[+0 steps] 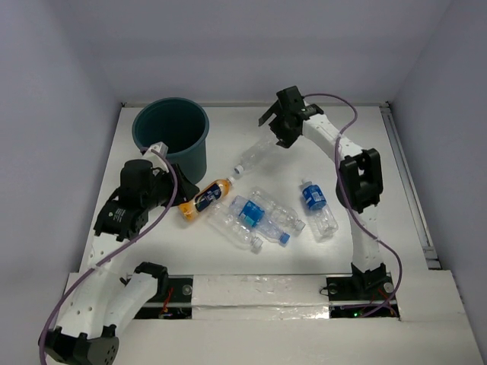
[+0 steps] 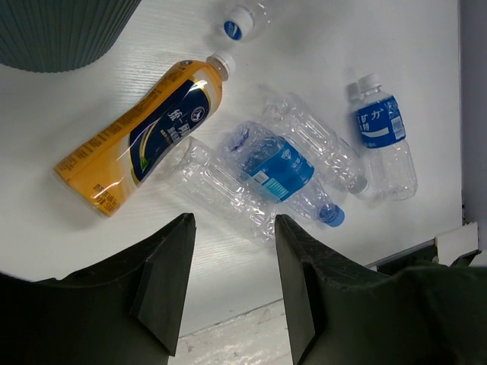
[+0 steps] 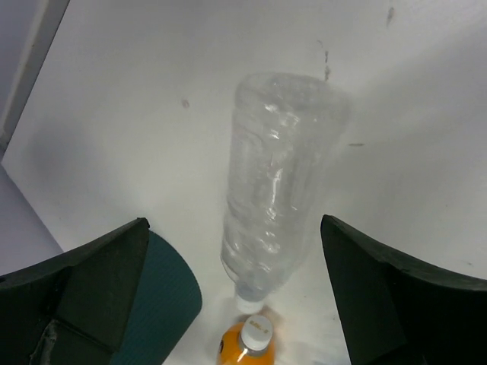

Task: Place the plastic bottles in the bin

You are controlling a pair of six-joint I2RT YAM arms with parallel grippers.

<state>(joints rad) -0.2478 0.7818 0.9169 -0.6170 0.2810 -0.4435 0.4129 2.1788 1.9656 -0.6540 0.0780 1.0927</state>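
Note:
The dark teal bin point(image 1: 171, 133) stands at the back left. An orange bottle point(image 1: 204, 198) lies just to its right, and also shows in the left wrist view point(image 2: 141, 137). My left gripper point(image 1: 181, 192) is open and empty, above the table beside the orange bottle point(image 2: 232, 289). A clear bottle point(image 1: 255, 156) lies under my right gripper point(image 1: 280, 135), which is open with its jaws on either side of the bottle from above point(image 3: 234, 228), not touching it point(image 3: 278, 182). Several clear bottles, one with a blue label point(image 1: 251, 217), lie mid-table, and one point(image 1: 316, 201) lies apart to the right.
White walls close the table at the back and both sides. A metal rail point(image 1: 411, 190) runs along the right edge. A taped strip point(image 1: 259, 287) marks the near edge by the arm bases. The bin's wall point(image 3: 163, 296) shows left of the right gripper.

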